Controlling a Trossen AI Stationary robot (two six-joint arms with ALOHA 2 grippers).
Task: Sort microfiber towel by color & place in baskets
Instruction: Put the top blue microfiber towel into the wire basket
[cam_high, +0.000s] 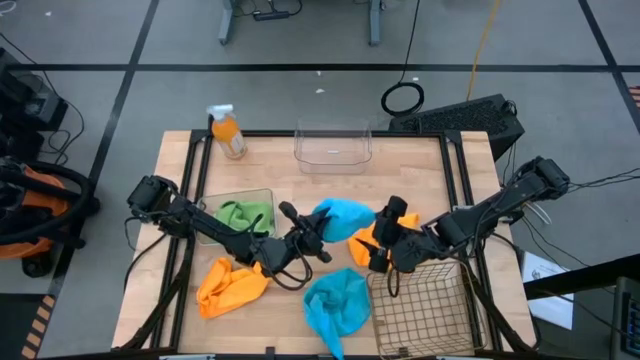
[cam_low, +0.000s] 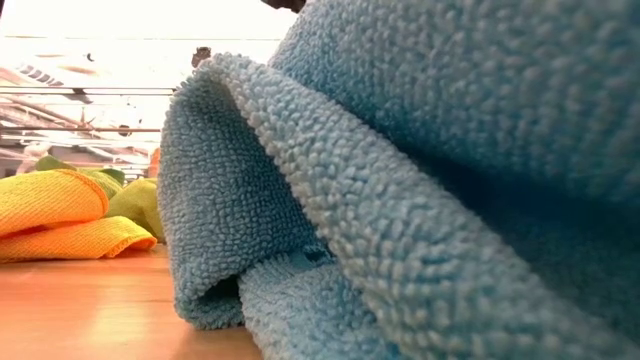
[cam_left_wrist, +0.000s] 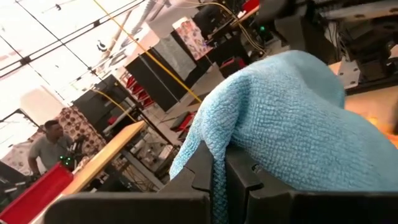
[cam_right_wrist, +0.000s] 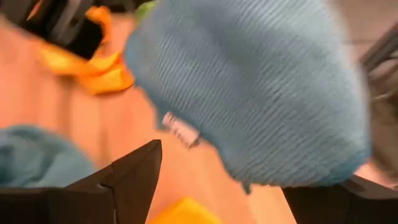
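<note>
My left gripper (cam_high: 318, 238) is shut on a bright blue towel (cam_high: 345, 215) above the table's middle; in the left wrist view the towel (cam_left_wrist: 292, 118) bulges over my fingers. My right gripper (cam_high: 380, 240) stands open just right of it, above an orange towel (cam_high: 362, 243). In the right wrist view the blue towel (cam_right_wrist: 249, 93) hangs ahead of the spread fingers (cam_right_wrist: 140, 171), and I see no touch. A second blue towel (cam_high: 335, 305) and another orange one (cam_high: 230, 285) lie near the front edge. A green towel (cam_high: 243, 213) lies in a clear tub (cam_high: 268, 195). My left gripper pinches a hanging fold of the blue towel (cam_left_wrist: 217, 183) between its two shut fingers, which come level from the table's left. The rest of the cloth bunches over and beyond the fingertips. In the right wrist view it hangs slack above the wood, a white tag (cam_right_wrist: 180, 129) at its lower edge.
An empty clear tub (cam_high: 332, 145) stands at the far edge with an orange spray bottle (cam_high: 228, 130) to its left. The wire-mesh basket (cam_high: 420, 310) sits at the front right, below my right arm. The second blue towel (cam_low: 420, 200) fills the low view.
</note>
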